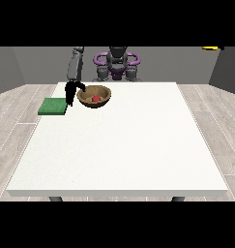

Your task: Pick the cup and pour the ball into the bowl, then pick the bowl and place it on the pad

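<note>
Ball already in bowl; bowl rim is not yet pinched by hand at the view's left. Bowl should be kept level, carried left onto pad.

The worktop is a large white square slab — its bare surface fills most of the view. Everything else is placed from it. Beneath its near edge two dark legs show, one under each near corner. Around the worktop on both sides lies a floor of pale wood-look planks with thin seams. Behind the worktop's far edge stands a grey wall — darker panels close it in at either side. Above the worktop's far right corner a small yellow object sits at the wall's top; what it is cannot be told.
</note>
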`<move>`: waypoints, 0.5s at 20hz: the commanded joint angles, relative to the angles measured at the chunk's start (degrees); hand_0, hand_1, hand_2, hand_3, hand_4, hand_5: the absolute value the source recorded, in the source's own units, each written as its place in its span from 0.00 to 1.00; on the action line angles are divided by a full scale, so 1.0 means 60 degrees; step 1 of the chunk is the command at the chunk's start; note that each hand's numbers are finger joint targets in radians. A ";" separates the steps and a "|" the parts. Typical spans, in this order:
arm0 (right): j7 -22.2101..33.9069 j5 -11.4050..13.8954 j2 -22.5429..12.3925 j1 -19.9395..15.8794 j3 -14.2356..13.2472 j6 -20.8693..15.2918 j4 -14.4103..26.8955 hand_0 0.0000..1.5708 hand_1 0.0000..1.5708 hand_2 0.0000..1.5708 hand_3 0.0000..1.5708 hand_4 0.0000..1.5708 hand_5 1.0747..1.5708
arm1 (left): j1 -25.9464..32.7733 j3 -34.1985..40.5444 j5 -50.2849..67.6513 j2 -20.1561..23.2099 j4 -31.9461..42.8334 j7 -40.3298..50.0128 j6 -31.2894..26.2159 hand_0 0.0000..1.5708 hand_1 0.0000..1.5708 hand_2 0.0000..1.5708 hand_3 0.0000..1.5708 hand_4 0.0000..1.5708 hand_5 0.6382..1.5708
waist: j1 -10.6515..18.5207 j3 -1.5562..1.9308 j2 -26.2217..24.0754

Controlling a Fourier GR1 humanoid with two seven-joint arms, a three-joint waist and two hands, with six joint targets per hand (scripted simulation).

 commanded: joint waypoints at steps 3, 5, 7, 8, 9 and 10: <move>0.0516 0.0283 0.0678 -0.0388 0.0347 -0.0873 0.0247 0.00 0.00 0.00 0.00 0.29 0.96 | 0.0164 -0.0019 0.0036 0.0055 -0.0016 -0.0185 -0.0116 0.00 0.00 0.00 0.00 0.65 0.96 | 0.0258 0.0261 0.0123; 0.0224 0.0283 0.0828 -0.0506 0.0260 -0.1145 0.0248 0.00 0.00 0.00 0.00 0.30 0.96 | -0.0177 0.0113 0.0293 0.0362 0.0041 0.0210 -0.0222 0.00 0.00 0.00 0.00 0.65 0.97 | 0.0391 0.0267 0.0208; 0.0622 0.0116 0.0613 -0.0758 0.0066 -0.1231 0.0408 0.00 0.00 0.00 0.00 0.30 0.95 | 0.0111 -0.0054 0.0297 0.0107 -0.0180 0.0213 -0.0217 0.00 0.00 0.00 0.00 0.65 0.97 | 0.0520 0.0266 0.0040; 0.0529 0.0074 0.0543 -0.0362 0.0062 -0.0968 0.0542 0.00 0.00 0.00 0.00 0.32 0.97 | 0.0049 0.0188 0.0434 0.0341 -0.0035 0.0364 -0.0161 0.00 0.00 0.00 0.00 0.65 0.97 | 0.0257 0.0266 0.0019; 0.0717 0.0145 0.0335 -0.0178 -0.0243 -0.1706 0.0653 0.00 0.00 0.00 0.00 0.39 0.99 | -0.0045 0.0433 0.0588 0.0744 0.0068 0.0151 -0.0533 0.00 0.00 0.00 0.00 0.65 0.97 | 0.0476 0.0261 0.0469; 0.1063 -0.0046 -0.0144 0.0187 -0.0597 -0.1587 0.0992 0.56 0.56 0.37 0.00 0.39 0.88 | 0.0010 0.0219 0.0535 0.0413 -0.0317 0.0383 -0.0275 0.00 0.00 0.00 0.00 0.65 0.96 | 0.0562 0.0272 0.0325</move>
